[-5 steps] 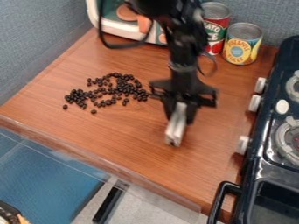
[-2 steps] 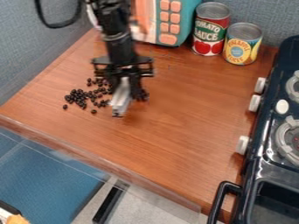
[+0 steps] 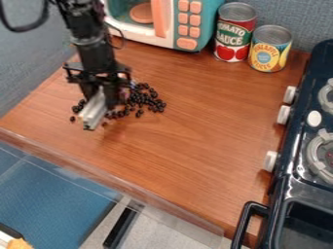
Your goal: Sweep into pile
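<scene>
The black gripper point(image 3: 102, 90) hangs over the left part of the wooden counter, above the scattered black beans point(image 3: 146, 100). It is shut on a narrow white-grey block point(image 3: 94, 110), which tilts down to the lower left, its lower end at or just above the counter. Beans lie to the right of the block, and a smaller group shows at its left. The gripper and the block hide the middle of the spread.
A toy microwave point(image 3: 175, 22) stands at the back, with a red tomato can point(image 3: 234, 32) and a yellow can point(image 3: 269, 48) beside it. On the right is a dark toy stove point(image 3: 286, 187). The counter's front edge point(image 3: 110, 176) has a clear rim.
From the middle of the counter, the gripper has moved left and up in the view with the block, over to the beans' left side. The beans on the right look much the same.
</scene>
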You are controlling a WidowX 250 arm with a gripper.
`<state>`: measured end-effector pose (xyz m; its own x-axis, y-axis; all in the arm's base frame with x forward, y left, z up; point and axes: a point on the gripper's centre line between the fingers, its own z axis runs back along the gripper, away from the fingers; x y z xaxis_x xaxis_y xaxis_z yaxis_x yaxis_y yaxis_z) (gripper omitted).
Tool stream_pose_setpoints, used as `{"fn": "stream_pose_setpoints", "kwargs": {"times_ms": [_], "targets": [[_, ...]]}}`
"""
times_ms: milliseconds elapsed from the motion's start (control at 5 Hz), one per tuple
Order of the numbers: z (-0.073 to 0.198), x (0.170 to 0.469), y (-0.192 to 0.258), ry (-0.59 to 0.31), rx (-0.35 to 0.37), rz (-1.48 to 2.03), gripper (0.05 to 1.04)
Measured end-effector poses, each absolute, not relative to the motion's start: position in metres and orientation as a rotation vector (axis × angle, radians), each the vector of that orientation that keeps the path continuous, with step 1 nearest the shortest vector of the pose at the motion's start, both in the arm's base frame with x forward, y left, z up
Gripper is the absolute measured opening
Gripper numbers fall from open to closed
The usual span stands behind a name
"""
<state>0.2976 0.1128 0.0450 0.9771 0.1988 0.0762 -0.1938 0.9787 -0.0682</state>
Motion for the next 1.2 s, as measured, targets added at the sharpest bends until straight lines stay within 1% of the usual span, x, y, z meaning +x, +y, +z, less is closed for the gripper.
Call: {"fn": "stream_pose_setpoints", "kwargs": {"times_ms": [200, 400, 600, 1000, 1200], "targets": [[0.056, 0.290, 0.136, -0.168, 0.014, 0.195, 0.390], [0.051, 0.288, 0.153, -0.242, 0.148, 0.256, 0.390], [0.046, 0.300, 0.162, -0.255, 0.222, 0.285, 0.390], [0.031, 0.345, 0.188, -0.141, 0.219, 0.308, 0.390], [0.029, 0.343, 0.195, -0.064, 0.244, 0.252, 0.390]]}}
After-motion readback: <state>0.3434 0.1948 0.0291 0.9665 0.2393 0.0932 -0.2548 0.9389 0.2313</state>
